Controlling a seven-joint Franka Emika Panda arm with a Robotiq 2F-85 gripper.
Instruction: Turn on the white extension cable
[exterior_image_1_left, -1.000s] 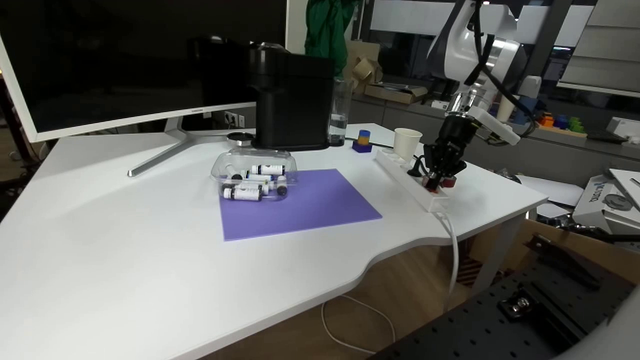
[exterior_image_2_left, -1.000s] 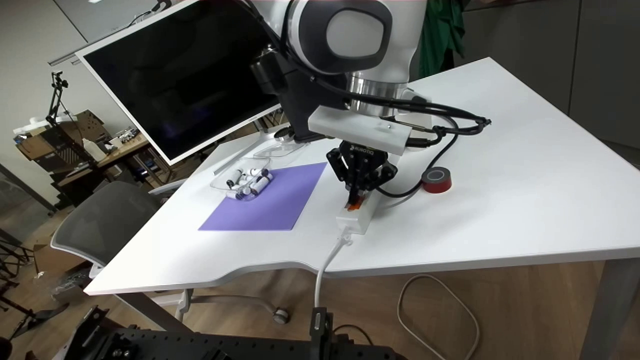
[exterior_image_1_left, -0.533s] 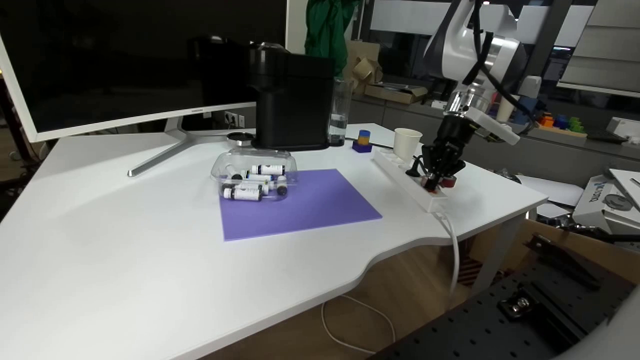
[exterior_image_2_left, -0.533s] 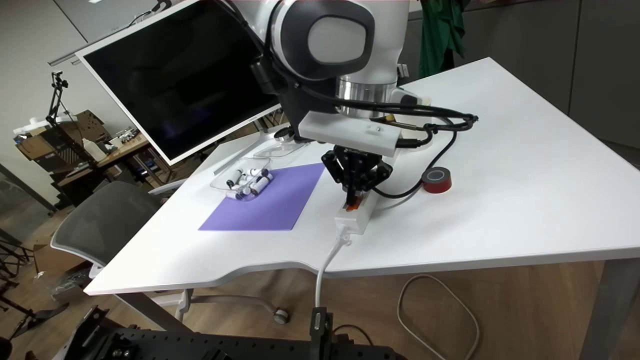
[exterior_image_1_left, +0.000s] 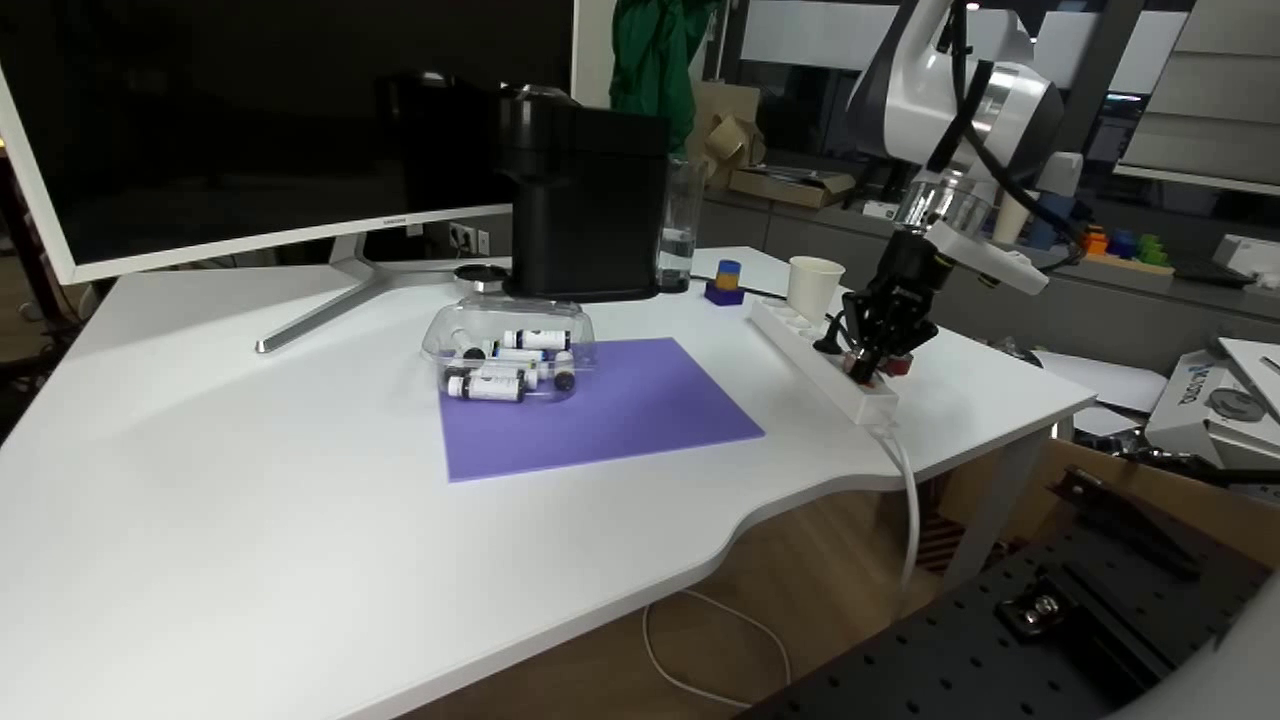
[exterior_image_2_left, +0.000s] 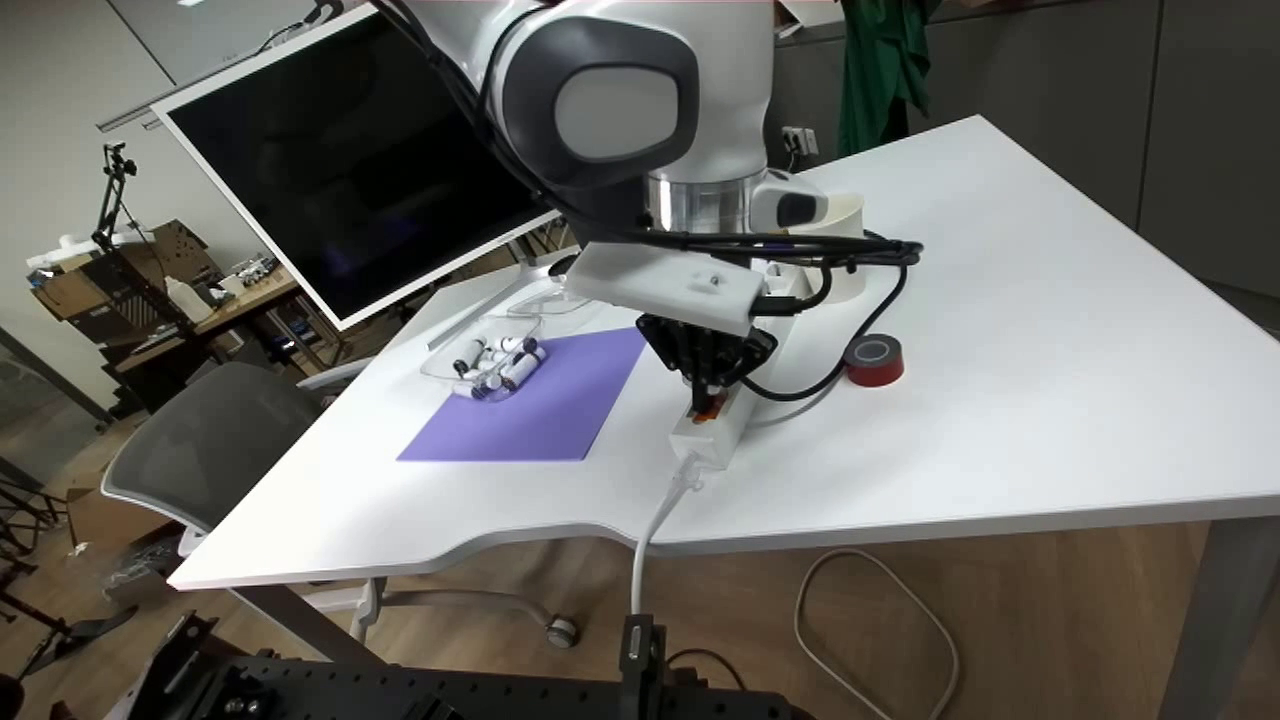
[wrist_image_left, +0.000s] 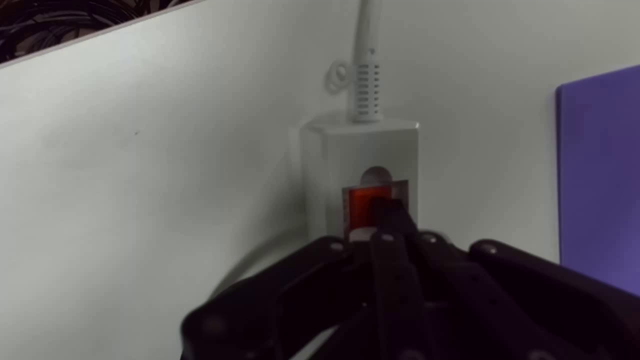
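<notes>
The white extension cable (exterior_image_1_left: 838, 388) is a long white power strip lying on the right part of the table. It also shows in an exterior view (exterior_image_2_left: 705, 447) and in the wrist view (wrist_image_left: 370, 145). Its red switch (wrist_image_left: 361, 205) is at the end near the white cord (wrist_image_left: 367, 90). My gripper (wrist_image_left: 389, 205) is shut with nothing seen between its fingers. Its fingertips are on the red switch, over its right part in the wrist view. The gripper shows there in both exterior views (exterior_image_1_left: 862, 374) (exterior_image_2_left: 703, 405). The fingers hide part of the switch and the sockets behind. I cannot tell whether the switch is lit.
A black plug (exterior_image_1_left: 828, 342) sits in the strip. A paper cup (exterior_image_1_left: 814, 285) stands by the strip's far part, and a red tape roll (exterior_image_2_left: 873, 360) lies beside it. A purple mat (exterior_image_1_left: 620, 410) bears a clear box (exterior_image_1_left: 440, 335) of small bottles. A black machine (exterior_image_1_left: 590, 200) stands behind.
The arm's upper part and wrist have swung left and tilted in an exterior view, while the fingertips stay on the red switch. The strip has shifted very slightly.
</notes>
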